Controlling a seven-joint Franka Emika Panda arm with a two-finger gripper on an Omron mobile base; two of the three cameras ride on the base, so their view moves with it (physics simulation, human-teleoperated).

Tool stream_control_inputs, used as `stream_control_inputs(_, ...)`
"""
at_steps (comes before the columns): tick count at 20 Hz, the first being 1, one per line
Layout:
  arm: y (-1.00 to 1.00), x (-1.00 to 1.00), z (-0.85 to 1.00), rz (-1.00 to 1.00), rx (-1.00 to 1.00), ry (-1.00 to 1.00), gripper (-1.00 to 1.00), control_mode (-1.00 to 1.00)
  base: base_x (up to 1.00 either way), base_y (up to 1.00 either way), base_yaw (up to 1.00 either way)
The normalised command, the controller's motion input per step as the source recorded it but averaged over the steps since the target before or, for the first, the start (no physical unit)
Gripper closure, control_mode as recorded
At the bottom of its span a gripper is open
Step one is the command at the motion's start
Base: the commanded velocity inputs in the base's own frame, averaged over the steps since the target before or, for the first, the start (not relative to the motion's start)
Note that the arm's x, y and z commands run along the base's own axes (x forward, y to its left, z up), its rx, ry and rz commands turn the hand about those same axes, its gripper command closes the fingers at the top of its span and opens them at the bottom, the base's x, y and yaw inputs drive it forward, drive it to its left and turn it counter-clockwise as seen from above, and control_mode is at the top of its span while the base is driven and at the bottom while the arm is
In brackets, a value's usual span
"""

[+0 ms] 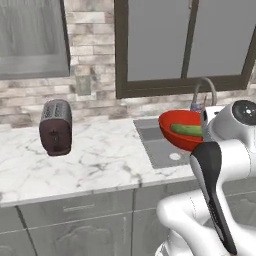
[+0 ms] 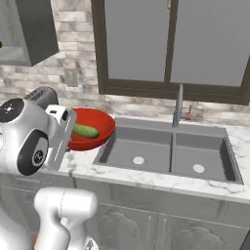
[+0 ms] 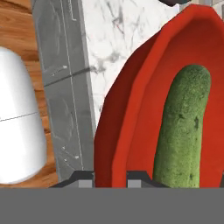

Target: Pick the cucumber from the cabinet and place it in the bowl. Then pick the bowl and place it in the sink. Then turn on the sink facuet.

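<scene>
Hand view: your two-finger gripper (image 3: 110, 177) is pinched narrow on the rim of the glossy red bowl (image 3: 127, 113), with the slender dark green cucumber (image 3: 181, 131) lying inside. Left base view puts the bowl lifted and tilted at the edge of the grey metal sink (image 1: 156, 145). Step in hand, as I judge it: carrying bowl to sink. Next, move it over a basin (image 2: 139, 151), level it, lower, then release.

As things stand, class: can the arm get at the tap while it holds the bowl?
Probably not yet: the gripper is shut on the bowl rim, cucumber inside. The tap stands unobstructed behind the sink.
</scene>
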Motion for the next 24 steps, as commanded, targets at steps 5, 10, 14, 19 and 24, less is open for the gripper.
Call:
stream_control_inputs(5,0.00,0.00,0.00,0.00,0.00,0.00,1.00,1.00,0.00,-0.99,0.00)
stream_control_inputs(10,0.00,0.00,0.00,0.00,0.00,0.00,1.00,1.00,0.00,-0.84,0.00)
stream_control_inputs(14,0.00,0.00,0.00,0.00,0.00,0.00,1.00,1.00,0.03,-0.44,0.00)
stream_control_inputs(19,0.00,0.00,0.00,0.00,0.00,0.00,1.00,1.00,0.14,-0.26,0.00)
stream_control_inputs(24,0.00,0.00,0.00,0.00,0.00,0.00,1.00,1.00,0.27,-0.40,0.00)
